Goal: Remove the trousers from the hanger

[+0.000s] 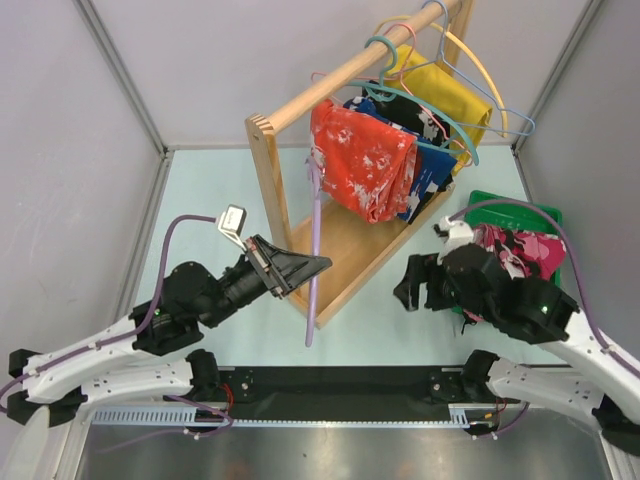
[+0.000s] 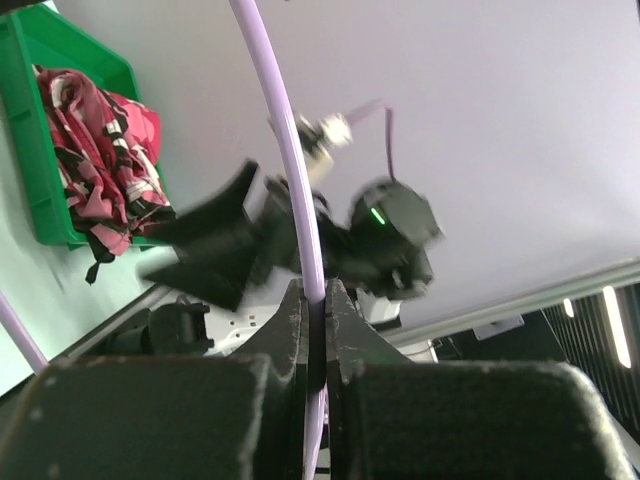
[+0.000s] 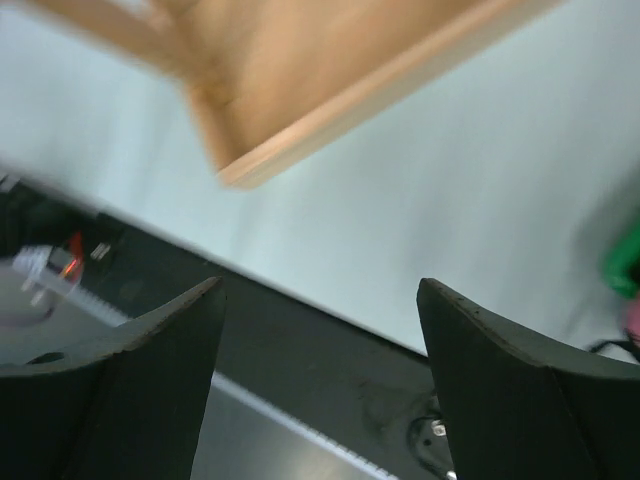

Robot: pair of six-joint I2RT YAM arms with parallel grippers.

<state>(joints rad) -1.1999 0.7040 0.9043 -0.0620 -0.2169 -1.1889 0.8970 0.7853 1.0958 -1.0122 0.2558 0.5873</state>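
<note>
So: L gripper (image 2: 315, 300) tight on hanger (image 1: 314, 300), R gripper (image 3: 320, 290) apart nr rack (image 3: 300, 90) edge, trousers (image 1: 525, 250) in bin (image 1: 505, 200)

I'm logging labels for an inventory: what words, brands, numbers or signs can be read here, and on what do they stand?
None can be read in any view.
The trousers in the green bin show only a camouflage pattern.
The hanger is plain.
The white notched strip between the arm bases shows no figures that can be made out.
</note>
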